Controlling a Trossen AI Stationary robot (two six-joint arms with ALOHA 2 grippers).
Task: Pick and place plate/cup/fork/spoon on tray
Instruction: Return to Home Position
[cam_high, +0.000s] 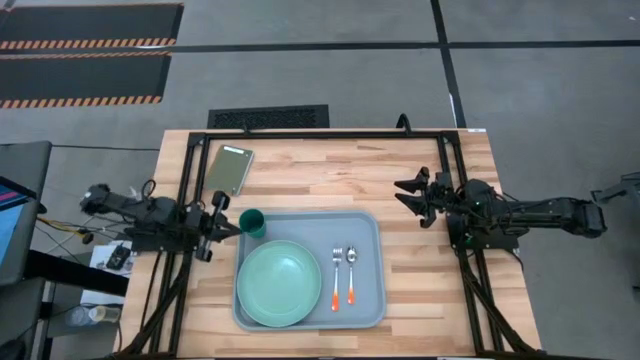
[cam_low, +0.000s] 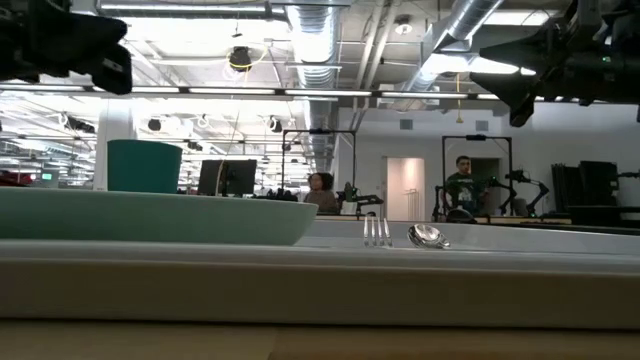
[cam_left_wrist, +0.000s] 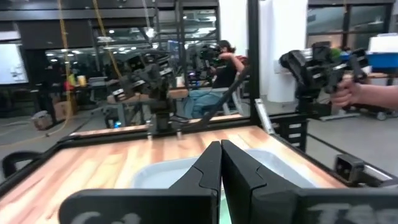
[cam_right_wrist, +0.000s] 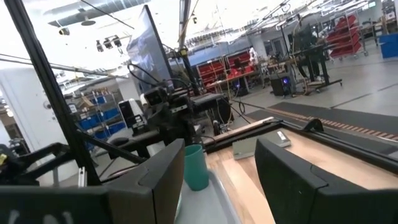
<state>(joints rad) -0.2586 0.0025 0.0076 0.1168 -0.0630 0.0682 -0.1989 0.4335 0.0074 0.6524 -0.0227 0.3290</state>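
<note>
Pale grey-blue plastic tray (cam_high: 368, 250) sat between the jaws: left gripper (cam_high: 228, 228) clamped closed beside the dark teal round cup (cam_high: 252, 222), right gripper (cam_high: 408, 196) spread apart.

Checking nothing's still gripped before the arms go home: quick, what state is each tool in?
Left tool: closed, holding nothing.
Right tool: open, empty.

Low centre of the overhead frame lies the pale grey-blue tray (cam_high: 300, 228), carrying the mint-green plate (cam_high: 280, 284) at its lower left, the teal cup (cam_high: 252, 223) upright in its upper-left corner, and the fork (cam_high: 337, 278) left of the spoon (cam_high: 351, 275), orange handles pointing down-frame
</note>
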